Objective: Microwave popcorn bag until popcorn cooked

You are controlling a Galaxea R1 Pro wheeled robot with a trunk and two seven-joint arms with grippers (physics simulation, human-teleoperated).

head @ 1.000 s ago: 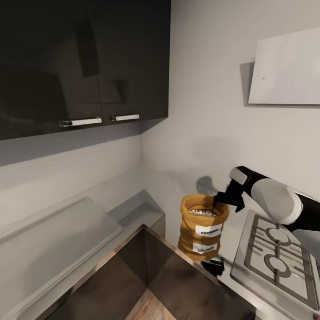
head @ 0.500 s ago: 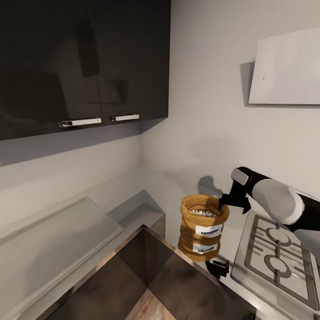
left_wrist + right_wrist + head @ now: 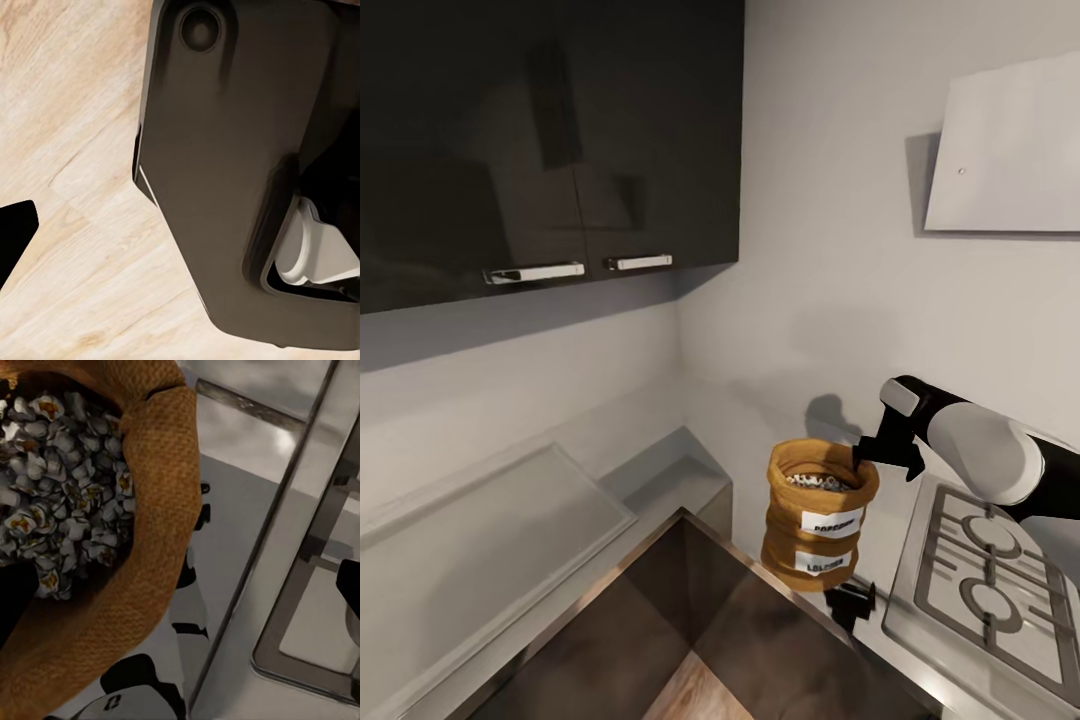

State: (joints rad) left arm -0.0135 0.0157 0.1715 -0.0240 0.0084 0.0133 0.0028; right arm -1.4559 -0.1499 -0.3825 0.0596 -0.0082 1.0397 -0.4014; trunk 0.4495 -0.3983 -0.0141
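The tan popcorn bag point(image 3: 820, 505) stands upright on the grey countertop point(image 3: 885, 565) beside the hob, its white label facing me. Whitish popcorn point(image 3: 60, 510) fills it to just below the rolled rim point(image 3: 161, 472). My right gripper point(image 3: 882, 462) is open and straddles the rim on the hob side, with one finger over the popcorn and the other outside the bag. My left gripper point(image 3: 180, 244) hangs open over the wooden floor, one black fingertip point(image 3: 15, 240) showing. The microwave is out of view.
A grey gas hob point(image 3: 990, 590) with grates lies right of the bag. Dark wall cabinets point(image 3: 550, 140) hang above at the left, and a white hood point(image 3: 1010, 150) at the upper right. A pale drainboard point(image 3: 490, 530) and a light grey recess point(image 3: 690, 620) lie to the left.
My right gripper slid a little toward the hob and settled over the bag's rim. The whole picture then shifted slightly as the camera moved. The bag stays put.
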